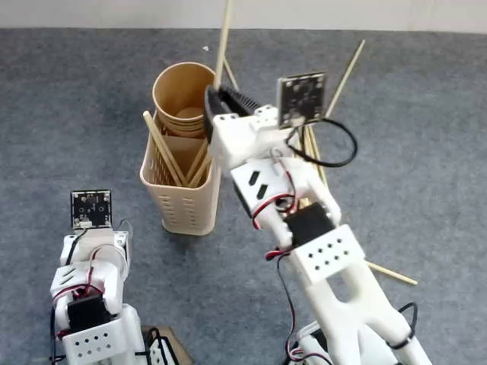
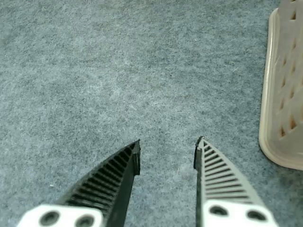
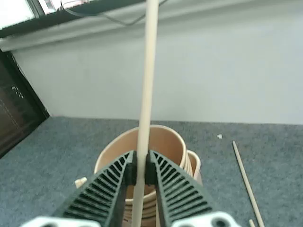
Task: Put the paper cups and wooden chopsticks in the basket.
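Nearest the lens, the left gripper [image 2: 168, 156] hangs over the grey worktop [image 1: 68, 106] with its fingers parted and nothing between them. The basket [image 1: 183, 205] stands just beside it, toward the right. Inside the basket sit stacked paper cups [image 1: 183, 95] and several wooden chopsticks [image 1: 163, 149] leaning against its wall. Above the cups, the right gripper [image 3: 140, 166] is clamped on one chopstick [image 3: 149, 71], held about upright, its upper length rising well past the fingertips. Farther right, loose chopsticks [image 1: 348, 70] lie on the worktop, some partly hidden under the right arm [image 1: 335, 258].
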